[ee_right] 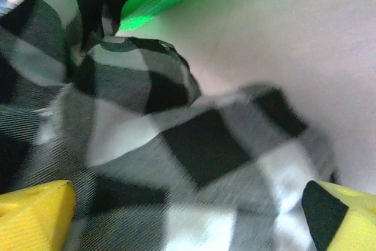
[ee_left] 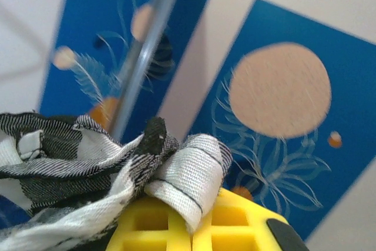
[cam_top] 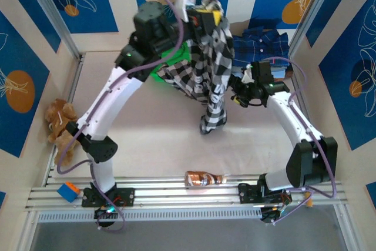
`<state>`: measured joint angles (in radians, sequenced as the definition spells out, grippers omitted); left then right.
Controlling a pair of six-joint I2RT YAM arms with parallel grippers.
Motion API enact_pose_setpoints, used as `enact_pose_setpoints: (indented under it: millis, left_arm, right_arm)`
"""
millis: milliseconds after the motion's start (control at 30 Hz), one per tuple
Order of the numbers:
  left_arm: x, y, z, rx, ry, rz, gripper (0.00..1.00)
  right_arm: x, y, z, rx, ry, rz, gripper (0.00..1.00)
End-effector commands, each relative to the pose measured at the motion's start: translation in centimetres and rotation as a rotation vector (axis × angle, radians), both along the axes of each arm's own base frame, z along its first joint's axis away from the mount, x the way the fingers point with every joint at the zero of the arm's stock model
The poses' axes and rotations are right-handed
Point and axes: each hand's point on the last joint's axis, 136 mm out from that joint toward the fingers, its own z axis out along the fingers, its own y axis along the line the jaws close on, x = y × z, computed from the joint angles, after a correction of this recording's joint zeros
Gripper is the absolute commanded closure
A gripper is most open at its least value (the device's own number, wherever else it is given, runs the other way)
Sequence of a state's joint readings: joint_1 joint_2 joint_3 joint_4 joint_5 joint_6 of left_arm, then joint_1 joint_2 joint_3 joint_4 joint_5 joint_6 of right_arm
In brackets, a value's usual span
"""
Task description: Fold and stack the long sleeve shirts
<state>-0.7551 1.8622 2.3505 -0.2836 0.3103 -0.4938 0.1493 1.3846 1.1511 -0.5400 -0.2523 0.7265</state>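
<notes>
Reading the left gripper [cam_top: 211, 13] as clenched on the checked shirt [cam_top: 212, 57], held up high over the middle of the tabletop's [cam_top: 147, 139] far edge. From the left wrist, seeing a bunched fold of black-and-white fabric and a white hem strip draped over the yellow fingers [ee_left: 170, 224], pinched tight.

Hangs in one long twisted drop from that grip toward the tabletop centre, with a sleeve end lowest. Can't tell whether that end touches the surface.

Reading the right gripper [ee_right: 191, 218] as released, jaws at full spread. Sits low, right of centre, hard up against the hanging cloth. From the right wrist, seeing checked fabric spanning the gap between the two yellow fingertips [ee_right: 35, 213], with no squeeze on it. Can't tell whether the pads touch the cloth.

Spotting a navy plaid shirt [cam_top: 261, 42] lying at the far right corner, just right of the hanging one and apart from both claws.

Also seeing:
- a green basket [cam_top: 157, 73] near the far edge, left of centre, partly behind the left arm and the raised shirt
- a brown plush toy [cam_top: 60, 123] at the left edge
- a brown bottle [cam_top: 204, 178] lying on its side along the near edge, between the two arm bases
- an orange-and-blue block [cam_top: 69, 191] at the near left corner
</notes>
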Motion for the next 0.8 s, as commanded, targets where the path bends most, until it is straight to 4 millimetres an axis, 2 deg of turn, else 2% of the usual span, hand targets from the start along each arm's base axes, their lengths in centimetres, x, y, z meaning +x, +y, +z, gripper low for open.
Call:
enact_pose_setpoints:
  millis: [0, 167, 233, 367, 433, 467, 500, 600, 667, 700, 767]
  left_arm:
    - [-3.1, -3.9, -0.9, -0.03, 0.006, -0.164, 1.0]
    - [-7.1, -9.4, -4.0, 0.012, 0.044, -0.332, 1.0]
    - [-8.4, -11.5, -6.1, 0.04, 0.092, -0.395, 1.0]
    - [-9.1, -14.5, -10.8, 0.089, 0.211, -0.485, 1.0]
    - [-8.0, -15.2, -13.7, 0.108, 0.282, -0.475, 1.0]
    - [-6.8, -15.1, -15.0, 0.108, 0.319, -0.442, 1.0]
    - [-5.1, -14.7, -16.8, 0.105, 0.368, -0.405, 0.9]
    - [0.4, -11.4, -20.9, 0.04, 0.515, -0.261, 0.34]
    - [2.7, -8.1, -21.8, 0.036, 0.542, -0.159, 0.09]
    - [3.6, -5.9, -21.5, 0.04, 0.53, -0.097, 0.02]
    - [4.9, -1.9, -20.5, 0.057, 0.515, 0.0, 0.0]
  right_arm:
    - [-1.2, -2.6, 1.8, 0.001, -0.063, -0.093, 0.0]
    - [-2.6, -7.4, 3.2, -0.03, -0.136, -0.254, 0.01]
    - [-2.9, -8.9, 3.9, -0.011, -0.156, -0.291, 0.01]
    - [-3.1, -9.9, 4.2, -0.023, -0.13, -0.278, 0.01]
    - [-3.1, -9.4, 3.9, -0.024, -0.109, -0.249, 0.0]
    - [-3.1, -9.1, 3.6, -0.02, -0.096, -0.239, 0.01]
    - [-3.0, -8.7, 3.0, -0.019, -0.075, -0.227, 0.0]
    - [-3.3, -7.2, 1.2, -0.032, -0.012, -0.183, 0.0]
    - [-3.5, -6.1, 0.1, -0.053, 0.03, -0.146, 0.0]
    - [-3.6, -5.4, -0.4, -0.066, 0.047, -0.122, 0.0]
    - [-3.8, -4.0, -1.5, -0.112, 0.082, -0.071, 0.0]
